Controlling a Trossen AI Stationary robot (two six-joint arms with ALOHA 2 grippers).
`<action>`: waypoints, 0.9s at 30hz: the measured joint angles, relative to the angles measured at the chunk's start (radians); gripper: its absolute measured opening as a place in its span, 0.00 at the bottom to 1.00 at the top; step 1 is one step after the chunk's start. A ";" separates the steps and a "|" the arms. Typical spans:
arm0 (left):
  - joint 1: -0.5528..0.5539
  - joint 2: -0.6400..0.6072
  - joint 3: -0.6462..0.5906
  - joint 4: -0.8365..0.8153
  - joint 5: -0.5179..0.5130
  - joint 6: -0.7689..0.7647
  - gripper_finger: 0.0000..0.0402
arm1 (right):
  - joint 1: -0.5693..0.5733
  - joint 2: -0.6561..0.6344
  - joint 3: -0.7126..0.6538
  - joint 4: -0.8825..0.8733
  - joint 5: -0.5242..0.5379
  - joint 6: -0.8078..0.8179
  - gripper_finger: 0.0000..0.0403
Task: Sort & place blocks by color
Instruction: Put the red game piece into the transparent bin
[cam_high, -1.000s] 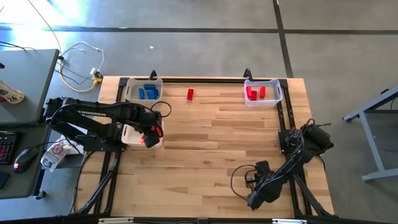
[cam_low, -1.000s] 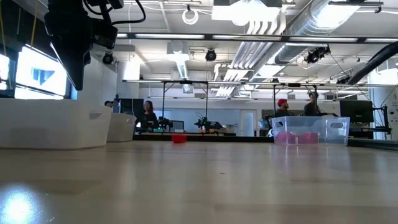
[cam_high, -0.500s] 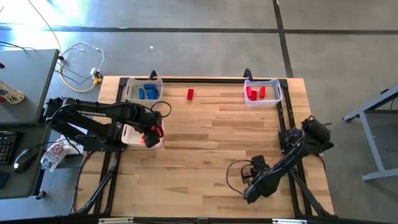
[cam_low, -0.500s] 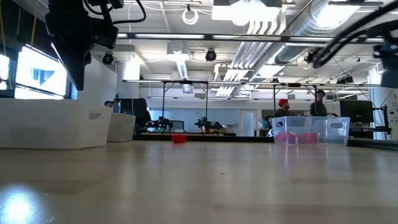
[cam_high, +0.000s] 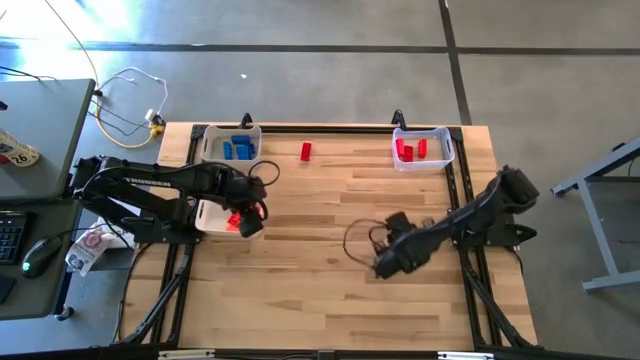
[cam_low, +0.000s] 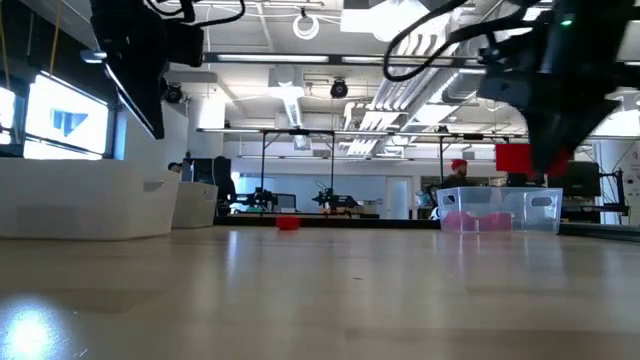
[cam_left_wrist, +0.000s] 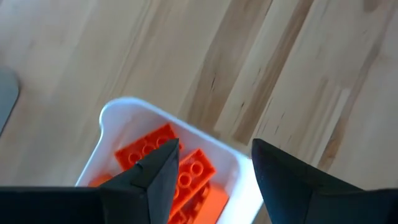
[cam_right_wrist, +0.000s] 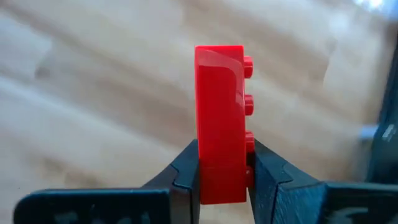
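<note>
R gripper clamped on red block, held upright, studs sideways, above bare table mid-right. L gripper hung over white bin w/ orange blocks, fingers apart, nothing held. Step, by my read: carrying red to its bin. Far edge: 1 loose red block, blue-block bin left, clear bin w/ reds right. Next needs: reach to clear bin, release over it.

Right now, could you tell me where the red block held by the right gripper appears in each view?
High view: hidden under the right gripper.
Low view: red block, upper right, above the clear bin.
Left wrist view: not in it.
Right wrist view: centre, clamped upright between the fingers.
Shared landmark: the clear bin.
</note>
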 joint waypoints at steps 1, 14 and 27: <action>0.000 0.000 0.000 0.013 0.000 0.006 0.47 | -0.027 -0.012 0.000 -0.005 0.019 -0.041 0.17; 0.000 0.000 0.000 0.250 0.000 0.061 0.47 | -0.375 -0.147 0.000 -0.005 0.163 -0.546 0.17; 0.018 0.000 0.000 0.456 -0.120 0.138 0.47 | -0.758 -0.199 0.001 0.013 0.258 -0.930 0.17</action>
